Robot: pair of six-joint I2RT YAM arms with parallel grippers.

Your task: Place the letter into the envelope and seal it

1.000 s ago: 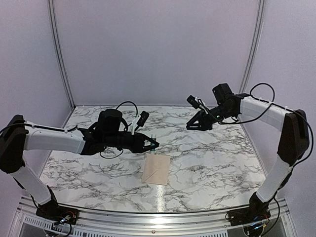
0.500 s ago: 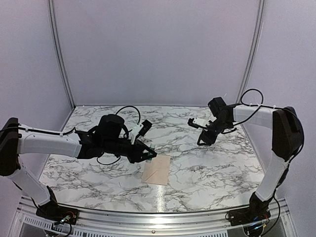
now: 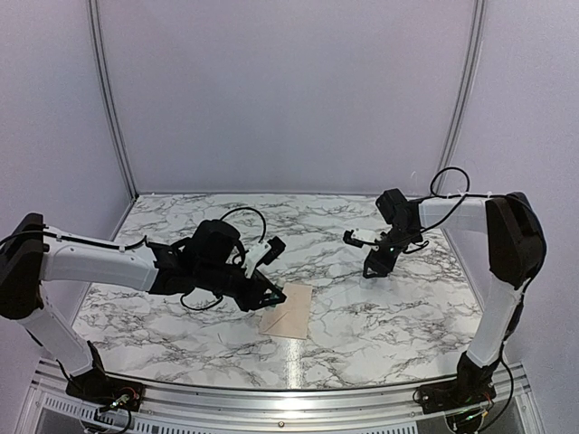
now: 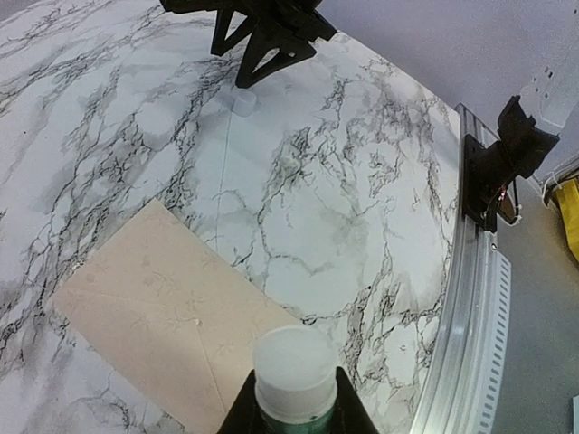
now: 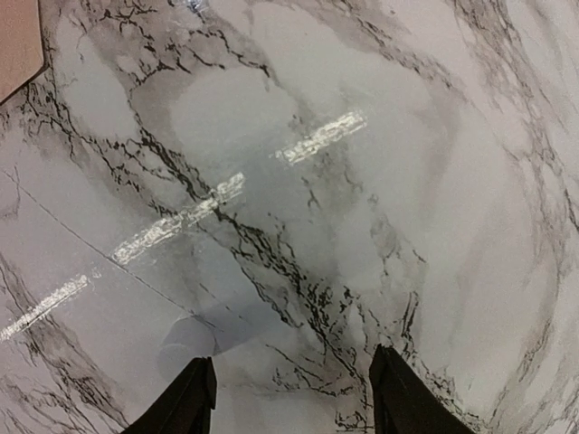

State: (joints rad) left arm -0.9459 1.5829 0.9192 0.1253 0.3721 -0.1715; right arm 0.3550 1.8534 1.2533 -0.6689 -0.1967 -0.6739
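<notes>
the envelope lies flat on the marble table, near the front edge and between the two arms, with its diagonal fold lines facing up. no separate letter shows anywhere, so it is probably already inside, and the step in hand looks like sealing.

to do that well, the left gripper should bring its white-tipped green tube, probably a glue stick, down onto the flap edge. it should run along the fold with light pressure so the thin paper does not skid or crumple. the other arm could pin a corner.

the left jaws pinch the tube, which hangs over the envelope's left edge; i cannot tell whether it touches. the right gripper is well apart, low over bare table, with its jaws spread and nothing between them. a small translucent cap lies just beside one finger.
</notes>
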